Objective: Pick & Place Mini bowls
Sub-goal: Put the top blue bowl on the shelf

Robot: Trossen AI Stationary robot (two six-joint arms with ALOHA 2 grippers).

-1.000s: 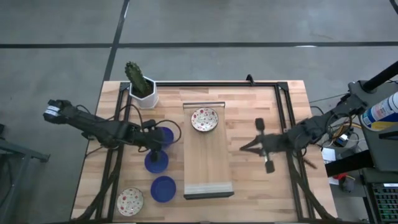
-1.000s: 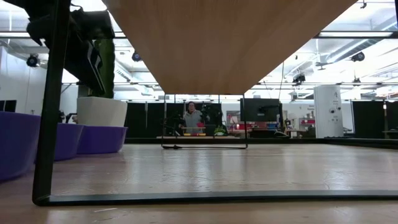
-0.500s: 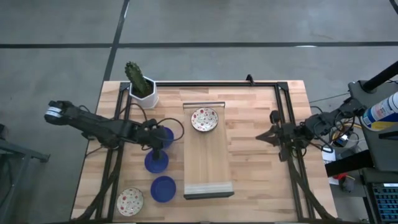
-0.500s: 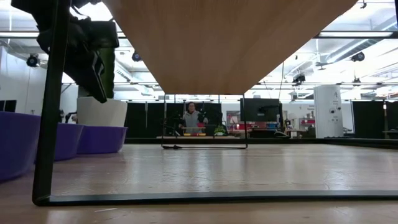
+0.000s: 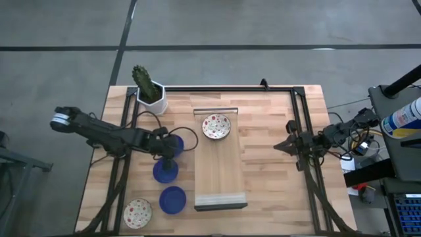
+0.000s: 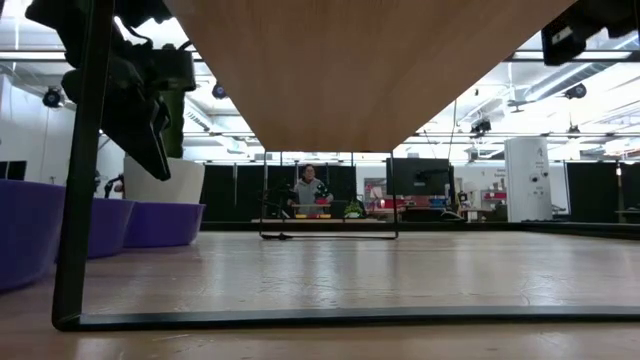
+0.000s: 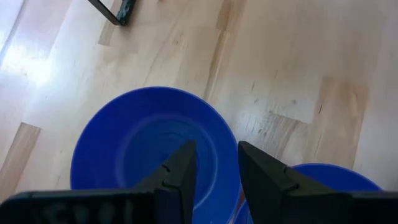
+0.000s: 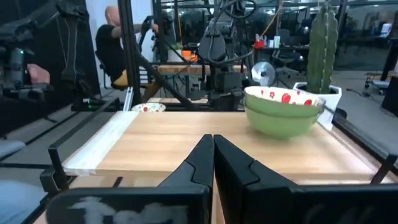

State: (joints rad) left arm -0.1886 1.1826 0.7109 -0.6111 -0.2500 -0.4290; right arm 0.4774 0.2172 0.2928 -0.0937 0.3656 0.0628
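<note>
Left gripper (image 7: 214, 177) over blue bowl (image 7: 152, 146) left of board (image 5: 220, 171), fingers slightly parted, nothing held. Bowl likely light, rigid, glazed-slick, chippable: pinch rim. Right gripper (image 8: 213, 160) closed, parked right of board.

Left gripper (image 5: 169, 150) over a blue mini bowl (image 5: 175, 143) left of the wooden board (image 5: 220, 178); two more blue bowls (image 5: 164, 172) (image 5: 172, 199) below; speckled bowl (image 5: 216, 126) on the board, another (image 5: 137, 212) at table corner; right gripper (image 5: 281, 146) near right frame rail; cactus pot (image 5: 150, 90) top left.
</note>
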